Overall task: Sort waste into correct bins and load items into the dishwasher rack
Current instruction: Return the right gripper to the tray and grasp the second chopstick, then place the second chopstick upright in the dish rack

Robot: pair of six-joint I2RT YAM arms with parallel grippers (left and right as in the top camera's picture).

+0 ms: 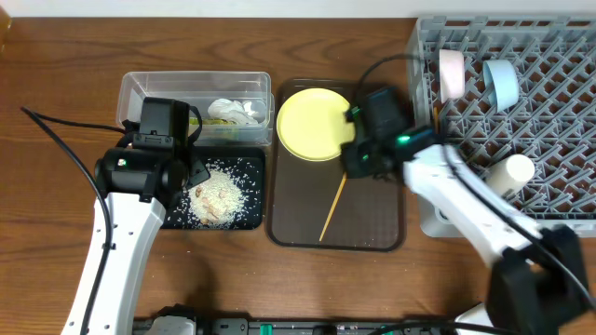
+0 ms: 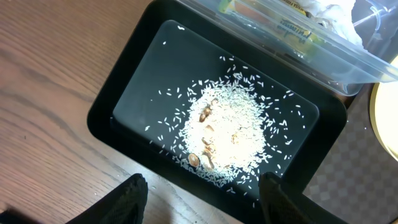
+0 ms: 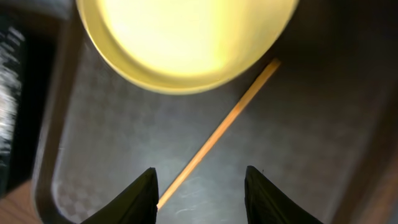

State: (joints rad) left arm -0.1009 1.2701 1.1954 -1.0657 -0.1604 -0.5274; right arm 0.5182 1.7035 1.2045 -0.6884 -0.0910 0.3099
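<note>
Wooden chopstick (image 3: 217, 134) lies diag. betw spread right jaws, on brown tray (image 3: 323, 143).

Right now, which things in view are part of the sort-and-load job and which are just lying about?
Job:
- yellow plate
- chopstick
- rice scraps in black tray
- paper scraps and wrapper in clear tub
- grey rack holding blue bowl, pale bowl, white cup

Lying about:
- brown serving tray under the plate and chopstick
- black cable
- wooden table

Rice heap (image 2: 227, 134) in black tray (image 2: 140, 81)
</note>
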